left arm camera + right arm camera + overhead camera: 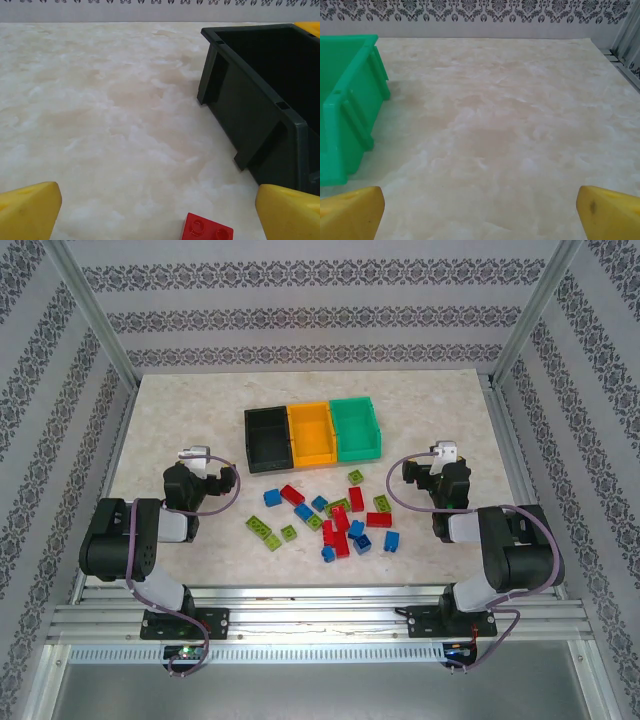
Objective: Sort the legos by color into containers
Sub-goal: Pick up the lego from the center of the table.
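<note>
Legos (340, 523) all lie loose in front of the bins (312, 457) (none looks sorted yet), with left claw (159, 212) and right claw (480, 210) spread empty.

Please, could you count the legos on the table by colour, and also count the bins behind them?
Red legos: 6
Blue legos: 7
Lime green legos: 7
Bins: 3
Total: 23 things, of which 20 are legos. Some bricks in the middle of the pile touch, so each colour count may be off by one.
</note>
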`<state>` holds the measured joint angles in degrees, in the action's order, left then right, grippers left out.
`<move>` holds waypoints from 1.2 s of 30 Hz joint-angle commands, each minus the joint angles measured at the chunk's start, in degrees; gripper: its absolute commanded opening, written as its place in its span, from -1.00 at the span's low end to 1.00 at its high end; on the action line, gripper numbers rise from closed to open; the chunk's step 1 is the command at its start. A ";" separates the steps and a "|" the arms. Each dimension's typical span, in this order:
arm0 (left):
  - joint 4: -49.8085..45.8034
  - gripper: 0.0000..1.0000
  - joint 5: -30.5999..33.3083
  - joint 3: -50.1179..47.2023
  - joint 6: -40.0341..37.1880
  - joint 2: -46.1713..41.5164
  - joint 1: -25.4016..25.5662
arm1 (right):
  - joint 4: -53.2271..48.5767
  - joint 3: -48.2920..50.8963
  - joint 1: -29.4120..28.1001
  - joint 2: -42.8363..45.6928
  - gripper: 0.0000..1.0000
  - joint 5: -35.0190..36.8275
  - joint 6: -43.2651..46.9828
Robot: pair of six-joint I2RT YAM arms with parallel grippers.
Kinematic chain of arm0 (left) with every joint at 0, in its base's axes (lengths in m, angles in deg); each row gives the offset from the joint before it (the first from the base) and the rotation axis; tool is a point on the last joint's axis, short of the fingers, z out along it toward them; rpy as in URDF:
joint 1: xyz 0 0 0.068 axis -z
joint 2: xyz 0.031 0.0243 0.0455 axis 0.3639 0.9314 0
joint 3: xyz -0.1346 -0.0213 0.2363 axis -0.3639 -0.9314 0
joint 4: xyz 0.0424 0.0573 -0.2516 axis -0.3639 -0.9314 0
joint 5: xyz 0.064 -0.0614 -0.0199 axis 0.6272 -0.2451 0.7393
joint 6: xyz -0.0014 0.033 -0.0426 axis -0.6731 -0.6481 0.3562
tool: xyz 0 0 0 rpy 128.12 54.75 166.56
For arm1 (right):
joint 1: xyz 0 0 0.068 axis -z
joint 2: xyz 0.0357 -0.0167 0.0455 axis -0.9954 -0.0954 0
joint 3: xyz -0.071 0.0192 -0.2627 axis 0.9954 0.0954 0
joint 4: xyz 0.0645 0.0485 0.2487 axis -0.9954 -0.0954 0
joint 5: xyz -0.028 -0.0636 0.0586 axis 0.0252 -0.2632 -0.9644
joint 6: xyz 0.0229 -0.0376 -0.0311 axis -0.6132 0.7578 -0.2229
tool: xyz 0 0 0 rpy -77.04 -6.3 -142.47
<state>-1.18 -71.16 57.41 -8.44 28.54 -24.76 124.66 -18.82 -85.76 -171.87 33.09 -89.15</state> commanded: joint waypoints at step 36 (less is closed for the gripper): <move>-0.42 0.99 -0.74 0.12 -0.89 -0.82 0.25 | 1.33 -0.78 -0.17 -0.30 0.96 -0.01 0.30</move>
<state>-1.18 -71.16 57.41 -8.44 28.56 -24.76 124.66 -18.82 -85.78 -171.87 33.11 -89.15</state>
